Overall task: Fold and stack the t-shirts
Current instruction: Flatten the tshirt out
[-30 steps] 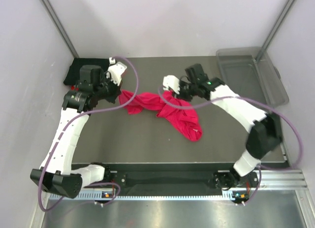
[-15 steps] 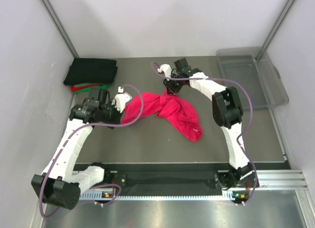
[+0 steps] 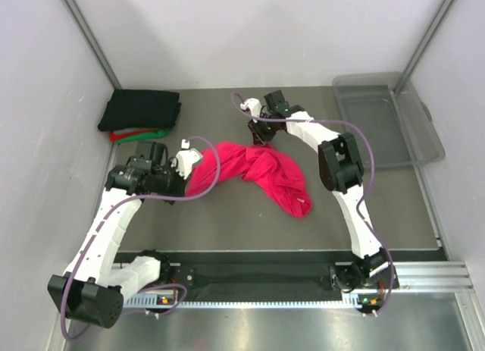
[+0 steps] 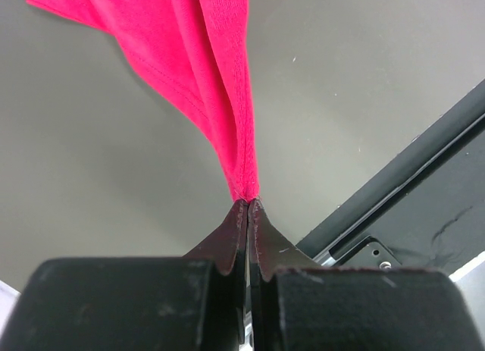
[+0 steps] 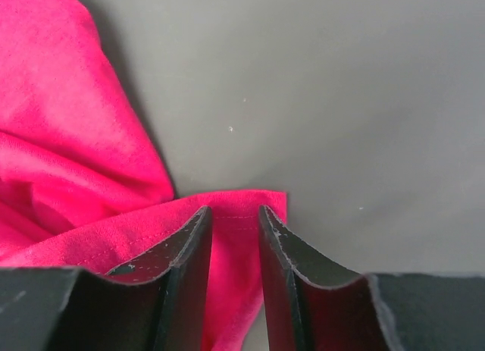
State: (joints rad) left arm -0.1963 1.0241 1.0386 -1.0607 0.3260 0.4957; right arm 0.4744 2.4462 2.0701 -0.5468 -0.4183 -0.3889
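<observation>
Grey matting is covering the table [image 3: 227, 222], with pale walls [image 3: 250, 32] closing it in and a clear plastic bin [image 3: 383, 123] sitting at the far right. The pinkish-red t-shirt [image 3: 261, 169] is lying crumpled near the middle, well apart from the folded stack [image 3: 136, 131] in the far left corner, where a black tee [image 3: 142, 107] is resting on top of red and green ones.

The left gripper [image 4: 248, 202] is pinching a corner of the loose shirt, its jaws pressed tight together so that the cloth is gathering into a narrow pleat. The right gripper [image 5: 235, 213] is standing with its jaws partly spread, straddling a stitched hem at the shirt's far edge without closing on it.

To my eye the cloth is looking light, soft and limp. It will likely be sagging and bunching wherever nothing holds it, so hems and corners, taken as a pair, seem the best places to grip.

From overhead the whole lie of the garment is showing, but not the jaws. Only the wrist cameras are showing the pinch and the gap.
</observation>
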